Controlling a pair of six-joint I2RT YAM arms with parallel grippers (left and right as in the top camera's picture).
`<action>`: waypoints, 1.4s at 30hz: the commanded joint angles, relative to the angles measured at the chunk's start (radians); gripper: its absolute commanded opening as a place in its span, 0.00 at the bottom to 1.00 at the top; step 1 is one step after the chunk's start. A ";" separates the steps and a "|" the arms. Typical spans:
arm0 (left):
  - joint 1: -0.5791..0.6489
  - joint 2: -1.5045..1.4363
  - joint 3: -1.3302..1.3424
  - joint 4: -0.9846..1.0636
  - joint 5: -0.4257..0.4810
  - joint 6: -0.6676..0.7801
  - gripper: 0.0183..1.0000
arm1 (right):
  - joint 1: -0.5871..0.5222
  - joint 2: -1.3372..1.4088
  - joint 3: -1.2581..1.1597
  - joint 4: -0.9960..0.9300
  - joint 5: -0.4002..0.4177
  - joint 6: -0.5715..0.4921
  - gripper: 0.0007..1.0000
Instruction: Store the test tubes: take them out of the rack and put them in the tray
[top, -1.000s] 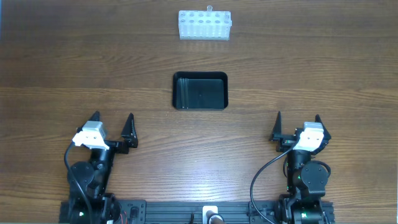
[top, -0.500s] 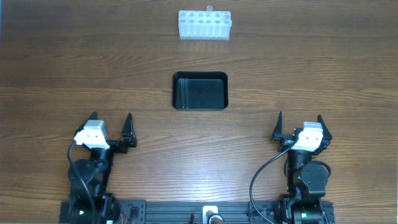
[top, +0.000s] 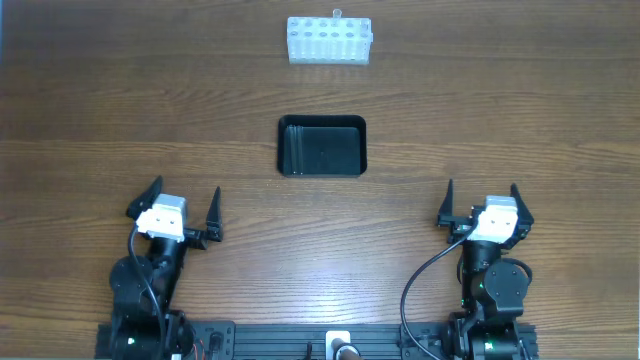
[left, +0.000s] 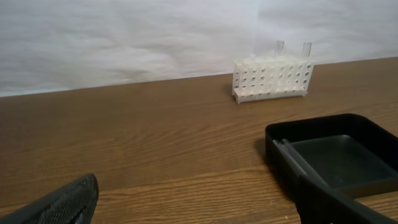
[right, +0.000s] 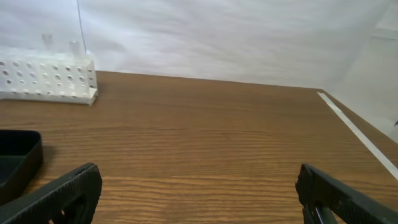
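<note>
A white test tube rack (top: 329, 41) stands at the far middle of the table, with clear tubes (left: 306, 48) sticking up from it; I also see the rack (left: 272, 79) in the left wrist view and the rack (right: 48, 77) in the right wrist view. A black tray (top: 322, 147) lies nearer, in the middle, with its rim (left: 323, 124) showing and clear tubes inside it, along its left side. My left gripper (top: 180, 208) is open near the front left, nothing between its fingers. My right gripper (top: 481, 205) is open at the front right, well away from tray and rack.
The wooden table runs wide around the tray. A white wall backs the far edge. A pale strip (right: 357, 134) marks the table's right side. Cables hang at both arm bases along the front.
The left gripper has swung slightly to the right and turned toward the tray. The right arm, the rack and the tray have stayed put.
</note>
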 joint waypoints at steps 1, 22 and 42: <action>-0.005 0.003 -0.005 0.003 0.021 0.024 1.00 | 0.001 -0.010 -0.005 0.062 -0.033 0.085 0.99; -0.004 0.002 -0.005 0.001 0.021 0.024 1.00 | 0.159 0.904 0.584 0.241 -0.025 0.086 0.99; -0.004 -0.053 -0.005 0.001 0.021 0.024 1.00 | 0.489 1.823 1.241 0.407 0.237 0.203 0.99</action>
